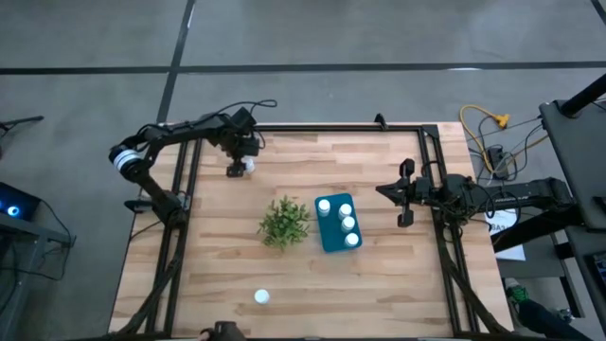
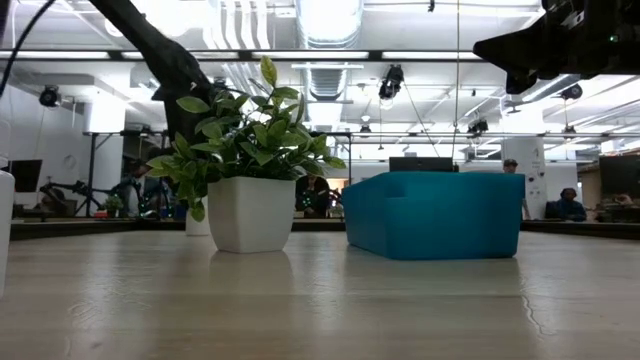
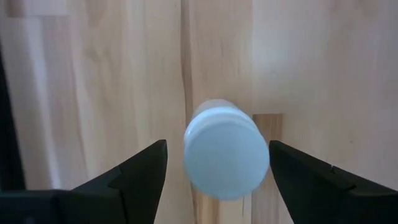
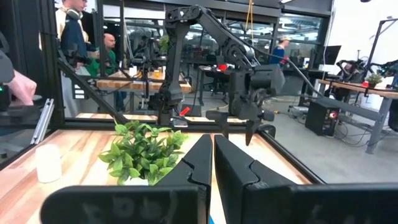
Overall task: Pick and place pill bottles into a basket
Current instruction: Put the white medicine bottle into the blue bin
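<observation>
Fingers of the left gripper (image 3: 214,171) stand wide apart on either side of an upright pill bottle (image 3: 226,151), its white cap centred in the gap, touching neither finger. In the high view this sits at the upper left of the table (image 1: 379,284). Four bottles stand in the teal basket (image 1: 328,237) at centre; another bottle (image 1: 261,297) stands at lower centre. Right gripper (image 1: 405,193), fingers pressed together and holding nothing, waits at the right edge.
</observation>
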You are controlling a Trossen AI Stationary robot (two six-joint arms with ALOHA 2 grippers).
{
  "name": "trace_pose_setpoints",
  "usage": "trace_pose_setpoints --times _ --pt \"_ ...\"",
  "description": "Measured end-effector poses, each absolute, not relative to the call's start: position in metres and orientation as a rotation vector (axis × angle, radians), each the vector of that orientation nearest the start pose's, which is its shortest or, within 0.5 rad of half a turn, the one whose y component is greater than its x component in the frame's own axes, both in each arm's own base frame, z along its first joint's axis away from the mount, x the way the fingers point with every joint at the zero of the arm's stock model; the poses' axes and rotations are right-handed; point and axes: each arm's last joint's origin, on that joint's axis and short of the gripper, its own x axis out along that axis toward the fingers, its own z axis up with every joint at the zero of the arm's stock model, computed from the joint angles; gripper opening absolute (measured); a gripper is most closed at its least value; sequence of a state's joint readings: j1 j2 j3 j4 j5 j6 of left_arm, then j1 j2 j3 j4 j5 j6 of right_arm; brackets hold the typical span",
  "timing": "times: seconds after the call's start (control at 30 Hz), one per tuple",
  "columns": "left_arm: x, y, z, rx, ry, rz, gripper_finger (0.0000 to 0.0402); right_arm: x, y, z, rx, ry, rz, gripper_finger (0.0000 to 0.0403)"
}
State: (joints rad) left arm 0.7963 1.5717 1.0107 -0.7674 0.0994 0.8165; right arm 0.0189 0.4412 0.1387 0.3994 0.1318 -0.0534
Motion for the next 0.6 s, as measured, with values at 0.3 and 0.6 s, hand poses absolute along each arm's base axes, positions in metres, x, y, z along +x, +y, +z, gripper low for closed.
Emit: trace_pose_setpoints --times 0.3,0.6 --pt "0.2035 0.2038 0.1904 0.089 1.334 0.062 0.0263 0.1291 -0.0014 0.2098 -0.045 -0.094 -0.115 0.0008" --pt "0.2045 0.2046 0.1941 0.097 1.304 0.084 0.0263 0.1291 -0.0014 0.2099 -0.045 -0.094 -0.115 0.0008"
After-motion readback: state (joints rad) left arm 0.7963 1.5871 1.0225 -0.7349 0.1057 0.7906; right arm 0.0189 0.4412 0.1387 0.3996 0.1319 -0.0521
